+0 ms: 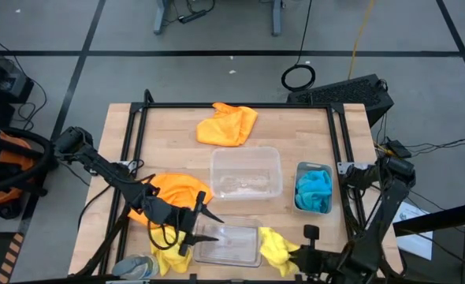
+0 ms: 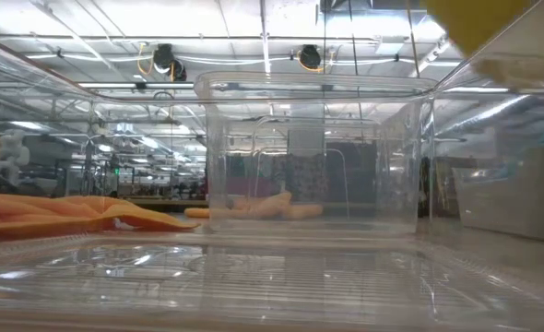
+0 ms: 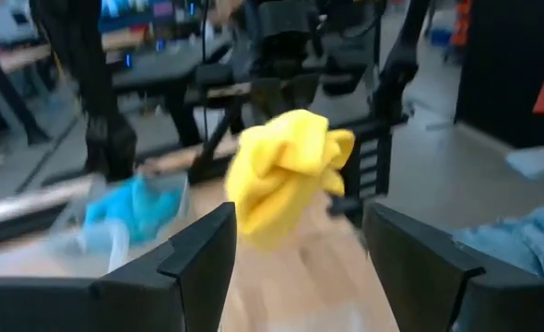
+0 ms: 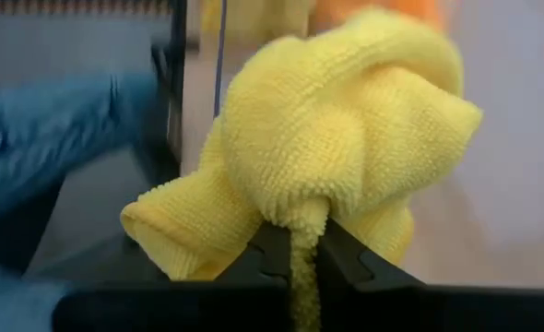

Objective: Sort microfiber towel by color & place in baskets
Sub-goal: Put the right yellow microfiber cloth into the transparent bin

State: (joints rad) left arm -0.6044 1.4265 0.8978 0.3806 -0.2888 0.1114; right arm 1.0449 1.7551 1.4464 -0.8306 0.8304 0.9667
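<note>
My right gripper (image 1: 297,251) is by the table's near edge, shut on a yellow towel (image 1: 274,248), which also shows in the left wrist view (image 3: 286,175) and the low view (image 2: 475,23). My left gripper (image 1: 199,211) is open above the near clear basket's (image 1: 231,254) left end and touches nothing. The second yellow towel (image 1: 169,257) lies on the table left of that basket. One orange towel (image 1: 177,189) lies under my left arm, another (image 1: 228,125) near the far edge. Blue towels (image 1: 314,189) fill the narrow basket (image 1: 299,175). The middle clear basket (image 1: 273,162) holds nothing. My right gripper pinches a fold of the yellow towel (image 4: 301,242) between its two fingers, coming at a downward slant from the table's right side. The rest of the towel bunches in a ball (image 4: 346,138) beyond the fingertips, and it appears lifted off the table.
A small grey thing (image 1: 138,267) lies at the near left corner. A black frame (image 1: 138,118) runs around the wooden tabletop (image 1: 169,130). Bare wood shows between the far orange towel and the middle basket. In the low view, the near basket's wall (image 2: 272,277) fills the foreground.
</note>
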